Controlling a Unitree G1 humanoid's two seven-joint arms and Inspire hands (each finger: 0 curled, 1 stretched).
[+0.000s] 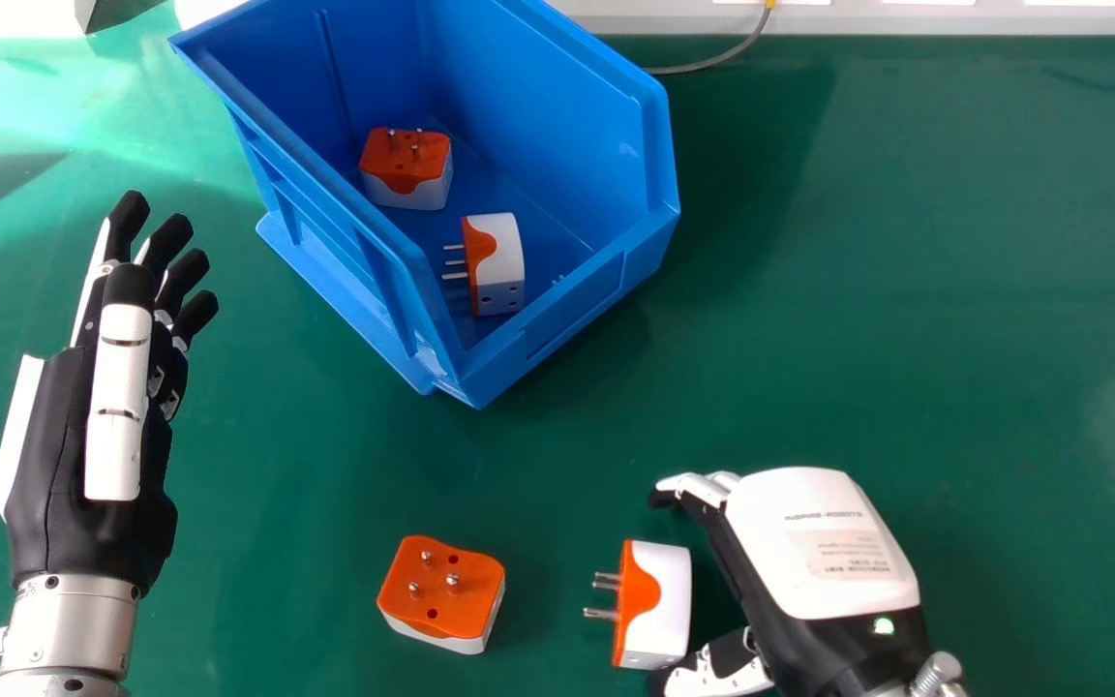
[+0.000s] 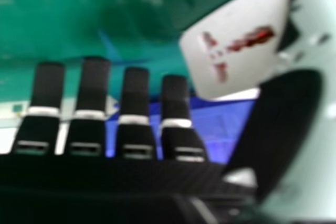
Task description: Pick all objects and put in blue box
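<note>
Two plugs (image 1: 407, 174) lie in the box (image 1: 572, 302), two outside its near side. Left of it, the left hand (image 1: 117, 407) is unclenched; near-right, the right hand (image 1: 814, 547) has uncurled fingers (image 2: 94, 85).

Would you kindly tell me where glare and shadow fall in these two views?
Head view: pale glare across the green table at upper left, soft shadow right of the blue box; right hand view: the right hand's fingers look dark beside the pale plug adapter.

Dark line of print across white back of the right hand (image 1: 814, 537), pale label (image 1: 848, 555) just below, finer lines on it, too small to read.
</note>
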